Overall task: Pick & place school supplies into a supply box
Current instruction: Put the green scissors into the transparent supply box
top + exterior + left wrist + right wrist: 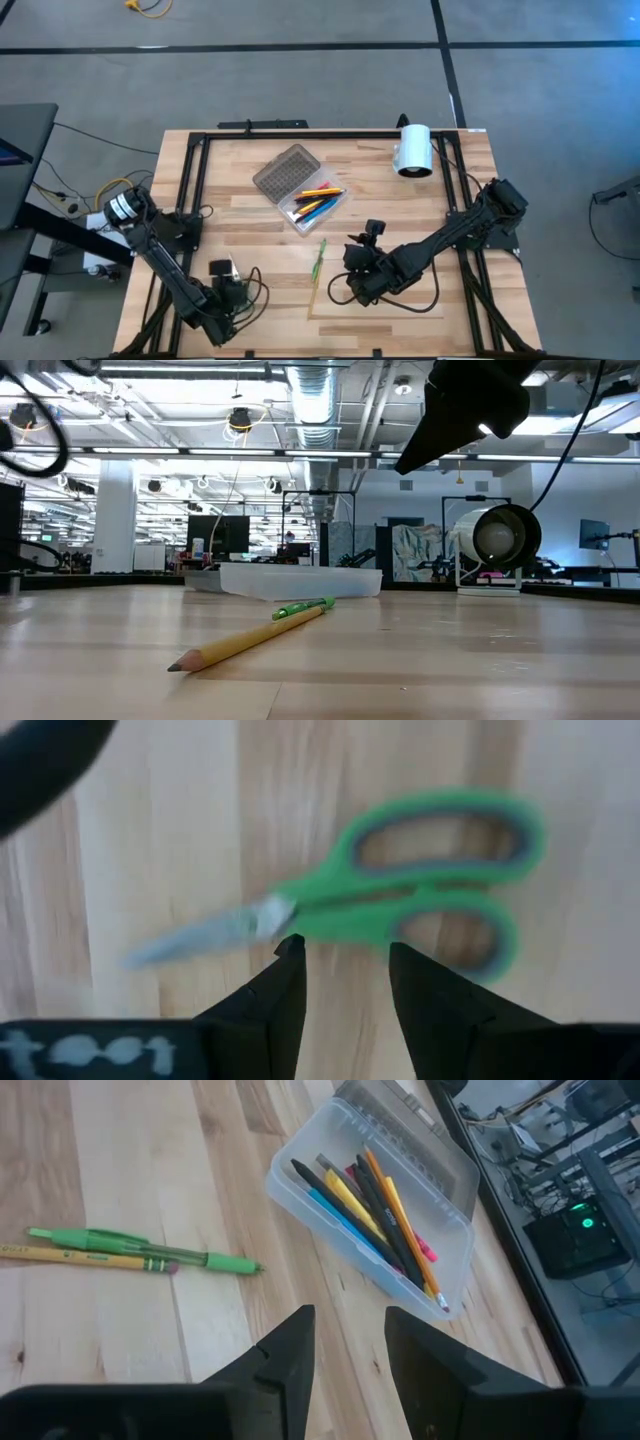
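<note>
A: Supply box (318, 207), clear tray with its grey dot-gridded lid (285, 172) folded open toward the far left; where does it sit?

B: Near the middle of the surface (250, 260), nearer the far edge than the near one. The tray holds several pens and pencils (320, 199) lying side by side: black, yellow, orange, blue and pink show in the right wrist view.

A: And the largest items around it?

B: The two dark arms. The right arm reaches in from the right edge, its right end effector (352, 285) hanging above the surface just to the right of two loose supplies; its fingers (288, 1352) stand parted with nothing between them. The left arm lies along the left edge, its left end effector (226, 296) low near the near-left corner, fingers (285, 982) parted just above the scissors without gripping them.

A: The white cylinder (413, 150)?

B: On its side near the far-right corner, well apart from the box.

A: Smaller items?

B: Green-handled scissors (400, 890), lying flat on the surface beneath the left end effector. A yellow pencil (250, 641) and a green pen (303, 607) lie together between the box and the near edge, touching or nearly so.
</note>
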